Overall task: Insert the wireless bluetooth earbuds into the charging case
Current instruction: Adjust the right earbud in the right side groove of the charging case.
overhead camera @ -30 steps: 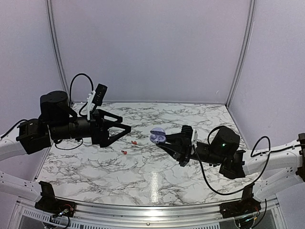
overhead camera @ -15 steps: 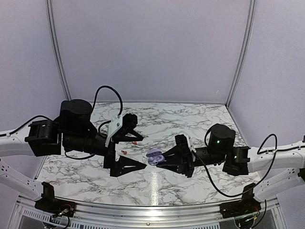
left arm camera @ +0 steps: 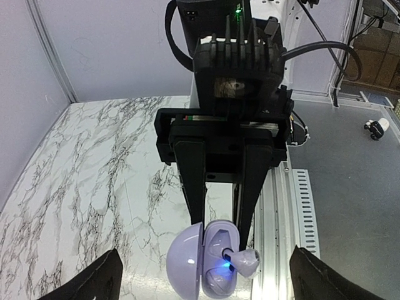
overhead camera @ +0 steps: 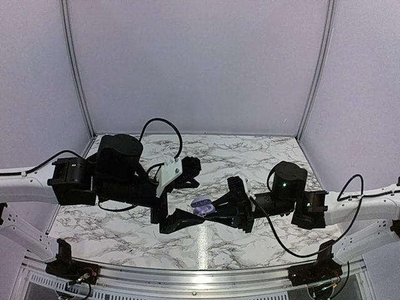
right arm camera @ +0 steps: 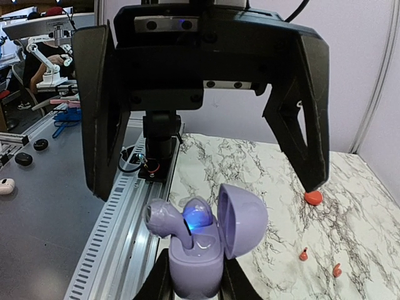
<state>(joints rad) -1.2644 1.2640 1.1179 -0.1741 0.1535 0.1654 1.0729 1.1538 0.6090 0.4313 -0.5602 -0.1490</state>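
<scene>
My right gripper (overhead camera: 212, 210) is shut on a lavender charging case (right arm camera: 195, 265) and holds it above the marble, lid (right arm camera: 242, 219) open, a blue light lit inside. A lavender earbud (right arm camera: 160, 217) stands half out of its slot; it also shows in the left wrist view (left arm camera: 248, 262). My left gripper (overhead camera: 201, 200) is open and faces the case, one finger on either side of it without touching. Two tiny red earbuds (right arm camera: 303, 254) lie on the marble, hidden behind my left arm in the top view.
A rounder red piece (right arm camera: 313, 197) lies on the marble just under one left fingertip (right arm camera: 310, 181). The metal rail (left arm camera: 294, 206) at the table's near edge runs below the case. Purple walls close in the table (overhead camera: 250, 156).
My left arm has swung right and down over the red pieces until its open fingers flank the case. My right gripper has lowered the case and shifted it toward the table's near edge.
</scene>
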